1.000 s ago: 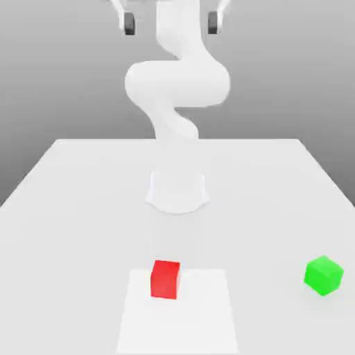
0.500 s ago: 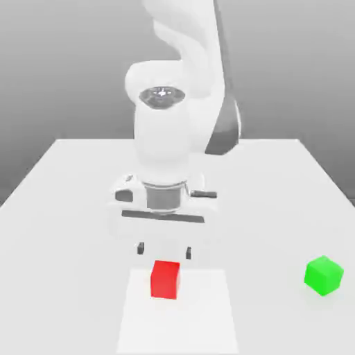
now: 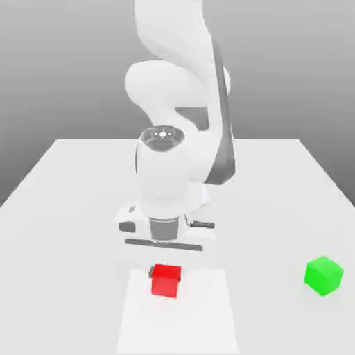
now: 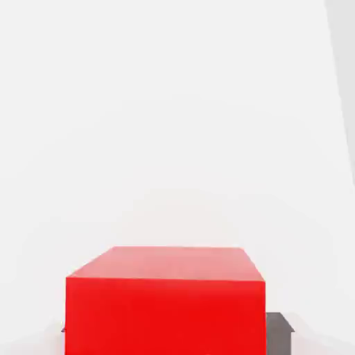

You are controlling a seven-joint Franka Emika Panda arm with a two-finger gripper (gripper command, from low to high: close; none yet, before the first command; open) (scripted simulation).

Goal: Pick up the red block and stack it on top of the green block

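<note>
Grasp stage of a stacking task, shown from outside and from the hand. Claw [image 3: 166, 274] lowered straight down over the red block [image 3: 166, 281], its fingers closed against the block's two opposite sides; a dark fingertip [image 4: 279, 331] shows flush against one side of the block in the hand view; the block sits on the white table [image 3: 69, 208], within a slightly brighter square patch [image 3: 208, 319], and does not appear lifted. Green block [image 3: 324, 274] rests on the same table, well apart, toward the exterior view's right, turned slightly so that a corner faces the camera; nothing is on top of it. White arm [image 3: 173, 159] reaches from its base at the far side of the table down to the near side, wrist vertical above the red block.

Progress, as judged from these views: approach and closing on the red block are done; lifting, carrying across to the green block, lining up above it, setting down and releasing remain; the task is thus in its early part, with the grip made but the stack not yet begun.
</note>
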